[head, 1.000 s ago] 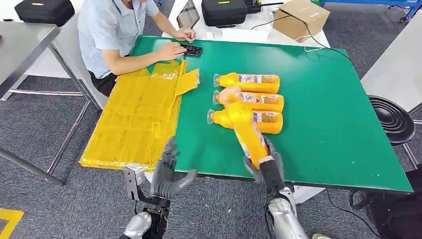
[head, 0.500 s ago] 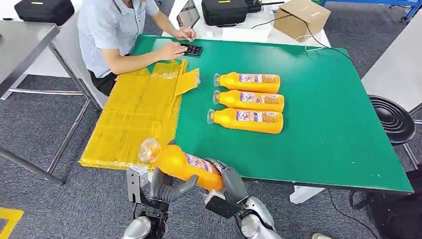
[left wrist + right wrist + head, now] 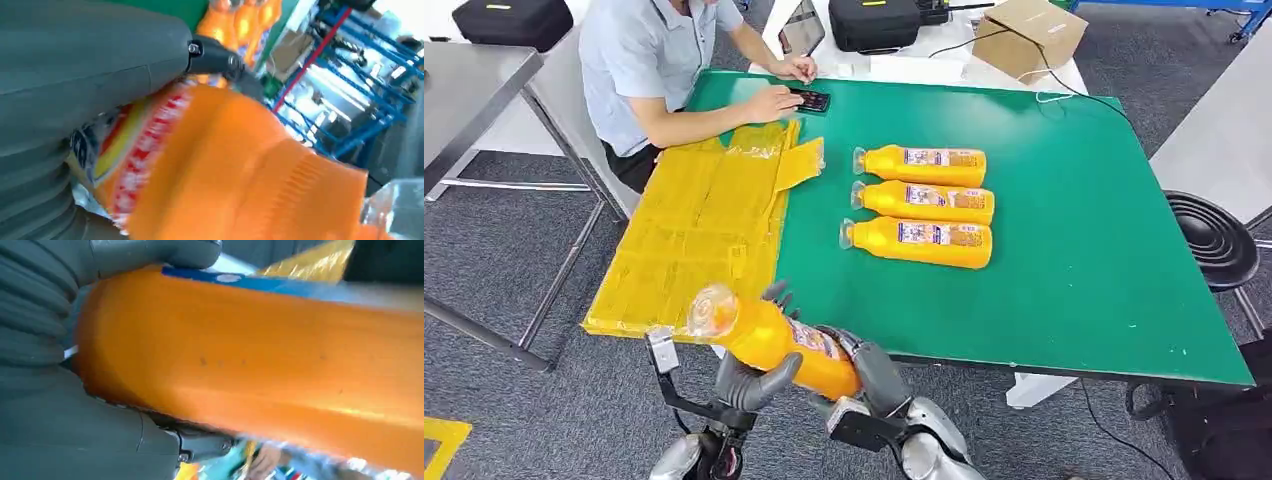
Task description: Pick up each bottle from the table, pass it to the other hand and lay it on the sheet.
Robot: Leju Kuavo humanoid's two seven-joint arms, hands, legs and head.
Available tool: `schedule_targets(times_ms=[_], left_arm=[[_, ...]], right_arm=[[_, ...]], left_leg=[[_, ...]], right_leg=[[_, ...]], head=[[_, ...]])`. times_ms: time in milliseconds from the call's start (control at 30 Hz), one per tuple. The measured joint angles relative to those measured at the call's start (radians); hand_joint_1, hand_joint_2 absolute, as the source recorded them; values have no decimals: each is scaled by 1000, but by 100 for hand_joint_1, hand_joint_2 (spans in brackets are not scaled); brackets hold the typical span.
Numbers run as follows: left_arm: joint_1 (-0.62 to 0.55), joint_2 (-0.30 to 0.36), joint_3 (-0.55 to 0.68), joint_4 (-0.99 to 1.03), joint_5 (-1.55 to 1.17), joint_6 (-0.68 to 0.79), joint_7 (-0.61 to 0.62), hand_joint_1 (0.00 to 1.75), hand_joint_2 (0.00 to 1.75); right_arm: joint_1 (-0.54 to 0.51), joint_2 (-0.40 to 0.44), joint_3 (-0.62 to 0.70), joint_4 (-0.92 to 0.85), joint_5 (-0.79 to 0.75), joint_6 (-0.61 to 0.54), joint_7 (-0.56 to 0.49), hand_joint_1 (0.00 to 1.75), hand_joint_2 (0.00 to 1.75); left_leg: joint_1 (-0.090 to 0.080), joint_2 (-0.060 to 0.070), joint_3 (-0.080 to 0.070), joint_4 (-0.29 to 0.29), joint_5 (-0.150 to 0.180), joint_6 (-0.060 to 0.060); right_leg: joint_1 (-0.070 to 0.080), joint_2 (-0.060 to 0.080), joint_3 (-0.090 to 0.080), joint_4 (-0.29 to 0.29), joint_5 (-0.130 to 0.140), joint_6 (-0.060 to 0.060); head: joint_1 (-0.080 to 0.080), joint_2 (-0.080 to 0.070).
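Since half a second ago, held bottle (image 3: 769,335) has shifted slightly left and the left hand (image 3: 749,375) has come up under it. Bottle sits in the air just off the counter (image 3: 1074,250) near edge, between both hands. Right hand (image 3: 874,375) has its fingers clamped on the base end; right wrist view shows thumb over the orange body. Left hand cups the middle, thumb across the front, fingers (image 3: 776,293) behind; whether that grip has fully closed, cannot tell. Long axis runs from base at right hand up-left to clear cap, pointing at the yellow sheet (image 3: 694,230). Left hand is nearer the sheet, so handover looks mid-way. Three more bottles (image 3: 924,205) lie side by side on counter. Person (image 3: 644,60) sits at far corner.
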Motion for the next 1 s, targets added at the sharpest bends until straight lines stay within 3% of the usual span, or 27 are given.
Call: schedule_targets(times_ms=[300, 333, 533, 767, 833, 933, 1000], left_arm=[[0, 0, 19, 0, 19, -25, 7, 175, 175], [1, 0, 19, 0, 19, -26, 8, 175, 175], [2, 0, 26, 1, 1, -48, 21, 175, 175], [2, -1, 15, 27, -74, 101, 58, 175, 175], [3, 1, 16, 33, -158, 208, 38, 175, 175], [-26, 7, 23, 78, -461, 516, -28, 175, 175], [-57, 17, 45, 117, -532, 568, -44, 175, 175]], right_arm=[[2, 4, 17, 0, -6, 9, -4, 0, 175], [2, 4, 17, 0, -6, 9, -4, 0, 0], [8, 8, 17, -4, -44, 20, -12, 0, 0], [54, 7, 14, -77, -79, -30, 27, 0, 0], [70, 5, 9, -99, -73, -66, 27, 0, 0], [106, -12, -14, -152, -34, -157, 40, 0, 0], [126, -27, -41, -187, -31, -193, 48, 0, 0]], left_leg=[[-1, 0, 0, 0, 0, 0], [-1, 0, 0, 0, 0, 0], [0, 0, 0, 0, 0, 0], [0, 0, -1, 0, 0, 0], [0, 0, -1, 0, 0, 0], [0, -1, -1, 0, 0, 0], [0, -2, -1, 0, 0, 0]], right_leg=[[-1, 0, 0, 0, 0, 0], [-1, 0, 0, 0, 0, 0], [0, 0, 0, 0, 0, 0], [0, 0, -1, 0, 0, 0], [0, 0, -1, 0, 0, 0], [-1, -1, -1, 0, 0, 0], [-1, -1, 0, 0, 0, 0]], head=[[0, 0], [0, 0], [0, 0], [0, 0], [0, 0], [0, 0], [0, 0]])
